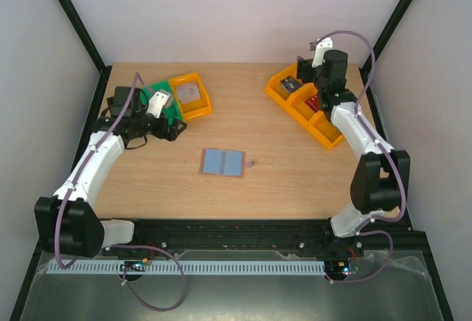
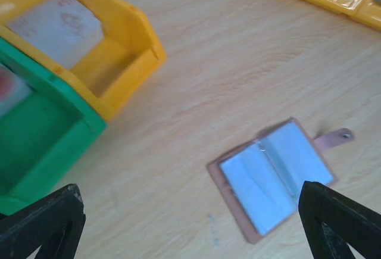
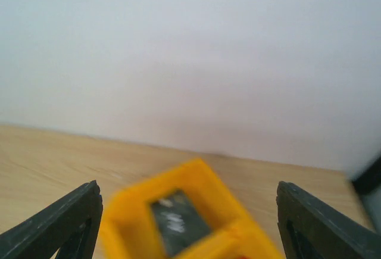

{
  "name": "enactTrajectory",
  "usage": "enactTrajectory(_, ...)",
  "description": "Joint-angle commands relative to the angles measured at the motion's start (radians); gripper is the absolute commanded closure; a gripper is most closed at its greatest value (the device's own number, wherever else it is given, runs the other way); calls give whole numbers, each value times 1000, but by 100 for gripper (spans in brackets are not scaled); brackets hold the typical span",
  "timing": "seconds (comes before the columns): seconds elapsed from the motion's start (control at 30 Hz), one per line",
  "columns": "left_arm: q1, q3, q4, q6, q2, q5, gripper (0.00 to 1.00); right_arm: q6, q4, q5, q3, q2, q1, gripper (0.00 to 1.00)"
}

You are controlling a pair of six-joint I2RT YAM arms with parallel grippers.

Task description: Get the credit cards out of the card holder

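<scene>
The card holder (image 1: 222, 161) lies open and flat on the table's middle, light blue inside with a tan rim; it also shows in the left wrist view (image 2: 275, 177) with its snap tab out to the right. No card shows in its panels. A whitish card (image 2: 56, 27) lies in the yellow bin (image 1: 199, 105), a whitish-red card (image 2: 9, 92) in the green bin (image 2: 41, 146), and a dark grey card (image 3: 178, 220) in the far orange bin (image 1: 280, 89). My left gripper (image 1: 168, 125) is open and empty by the green bin, left of the holder. My right gripper (image 1: 304, 70) is open and empty above the orange bins.
Three orange bins (image 1: 324, 130) stand in a row at the back right; the middle one holds something red (image 1: 313, 103). The green and yellow bins stand at the back left. White walls close the back and sides.
</scene>
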State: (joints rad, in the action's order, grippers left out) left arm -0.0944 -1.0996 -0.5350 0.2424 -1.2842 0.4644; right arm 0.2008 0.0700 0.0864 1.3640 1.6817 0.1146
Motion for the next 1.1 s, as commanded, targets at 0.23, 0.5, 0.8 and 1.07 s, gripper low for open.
enactTrajectory(0.23,25,393,433,-516,2,328,1,-685,-77,107,-202,-77,313,35)
enactTrajectory(0.5,-18,502,630,-720,-124,333,1,-703,-190,176,-311,-7,472,43)
enactTrajectory(0.8,-80,483,651,-783,-304,312,1,-730,-203,214,-409,70,563,43)
enactTrajectory(1.07,-164,440,640,-781,-427,338,1,-757,-129,280,-450,119,598,46)
